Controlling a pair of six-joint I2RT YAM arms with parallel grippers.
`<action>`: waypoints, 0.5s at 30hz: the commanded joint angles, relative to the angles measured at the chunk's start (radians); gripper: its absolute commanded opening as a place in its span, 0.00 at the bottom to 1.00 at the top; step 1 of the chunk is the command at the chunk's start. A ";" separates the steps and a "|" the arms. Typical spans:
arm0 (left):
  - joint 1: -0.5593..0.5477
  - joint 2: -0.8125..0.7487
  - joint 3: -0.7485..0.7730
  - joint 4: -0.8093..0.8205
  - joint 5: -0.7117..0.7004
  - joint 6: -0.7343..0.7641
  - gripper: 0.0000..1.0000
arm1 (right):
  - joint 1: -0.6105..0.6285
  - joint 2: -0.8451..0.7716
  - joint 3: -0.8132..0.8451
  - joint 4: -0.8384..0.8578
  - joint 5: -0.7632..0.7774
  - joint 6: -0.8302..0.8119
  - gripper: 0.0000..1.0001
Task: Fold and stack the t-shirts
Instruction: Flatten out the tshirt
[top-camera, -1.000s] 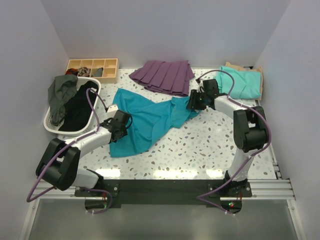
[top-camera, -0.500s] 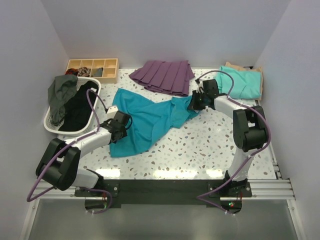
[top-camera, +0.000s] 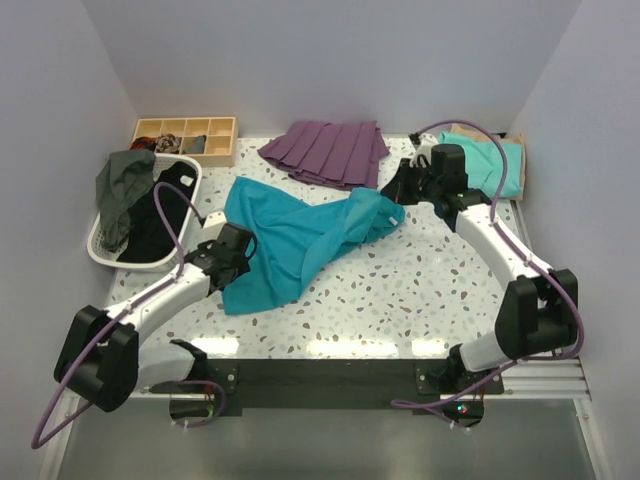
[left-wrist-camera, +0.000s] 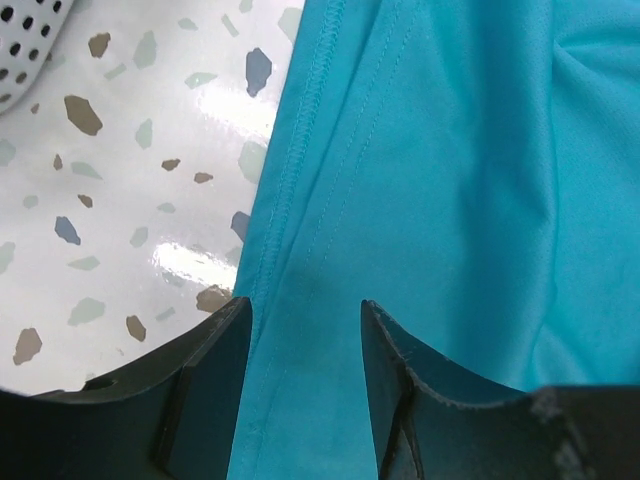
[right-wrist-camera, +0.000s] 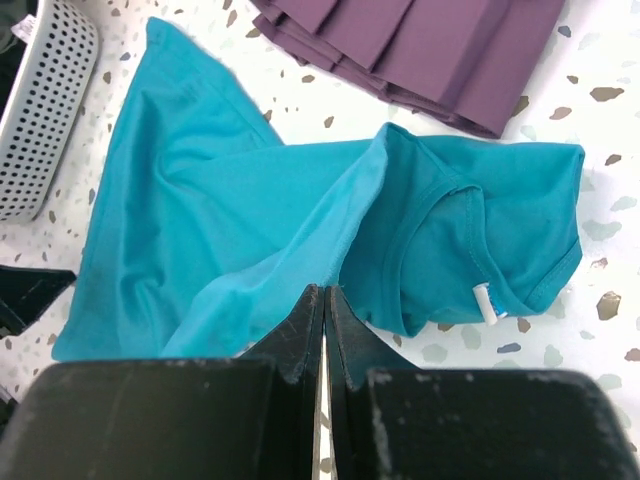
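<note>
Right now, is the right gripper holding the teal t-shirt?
Yes, the right gripper is shut with a pinch of the teal t-shirt between its fingers, lifted off the table.

A pleated purple skirt (top-camera: 328, 152) lies spread flat on the speckled table (top-camera: 400, 290), just left of the right claw (top-camera: 397, 186) and a little farther back. From that claw's own camera it fills the top edge, well ahead of the fingertips. A white perforated basket (top-camera: 105, 250) sits to the left of the left claw (top-camera: 232, 258), near it. A grey garment (top-camera: 122, 190) hangs over its far rim and a black garment (top-camera: 158, 220) fills it. Well beyond the left claw, behind the basket, stands a wooden tray (top-camera: 220, 150) with compartments; its small contents are too small to tell.
</note>
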 joint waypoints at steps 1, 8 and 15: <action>-0.021 -0.056 -0.058 -0.024 0.051 -0.065 0.53 | -0.006 -0.063 -0.027 -0.036 -0.008 -0.010 0.00; -0.094 -0.067 -0.085 -0.151 0.042 -0.217 0.58 | -0.004 -0.113 -0.040 -0.061 -0.003 -0.017 0.00; -0.189 -0.093 -0.099 -0.282 0.044 -0.363 0.57 | -0.006 -0.097 -0.040 -0.056 -0.008 -0.024 0.00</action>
